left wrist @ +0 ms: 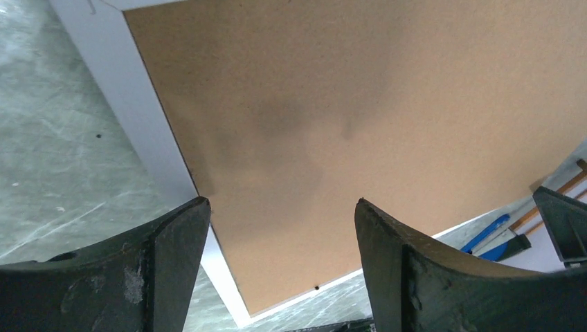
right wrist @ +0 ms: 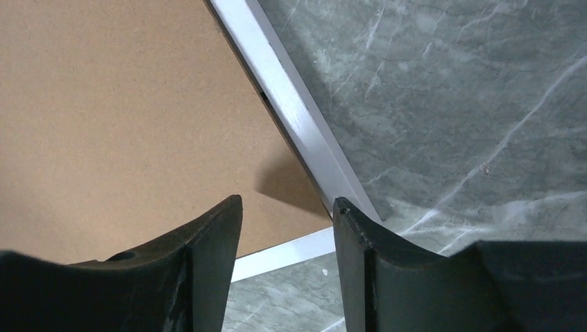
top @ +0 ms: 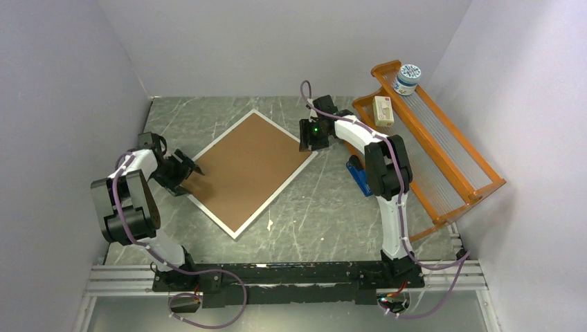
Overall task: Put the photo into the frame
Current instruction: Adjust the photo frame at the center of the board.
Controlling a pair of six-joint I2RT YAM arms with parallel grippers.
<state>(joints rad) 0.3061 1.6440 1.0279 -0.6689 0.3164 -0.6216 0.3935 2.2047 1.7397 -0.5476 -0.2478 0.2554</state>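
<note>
**While both grippers hang apart, the frame lies back up between them**

Although neither gripper holds anything, each sits at one edge of the frame (left wrist: pixel 149 124), which lies flat on the grey marbled table (top: pixel 332 207) with its back facing up. A brown backing board (top: pixel 249 162) fills the frame inside the thin white rim.

The left gripper (top: pixel 188 174) is over the frame's near-left side with its jaws spread wide. Through its wrist camera the white rim runs under the left fingertip, and the board stretches away ahead of both fingers with nothing between them.

The right gripper (right wrist: pixel 287 200) is at the opposite corner of the frame, pointing down. Its jaws are parted too. The rim's corner lies just below and between the fingertips, with board to the gripper's left and bare table to its right. Whether the fingers touch the rim cannot be told.

Beside the right arm's elbow a blue object (top: pixel 358 178) lies on the table. Farther out on that side stands an orange rack (top: pixel 443 159) carrying a small jar (top: pixel 407 78) and a pale box (top: pixel 383 111).
</note>
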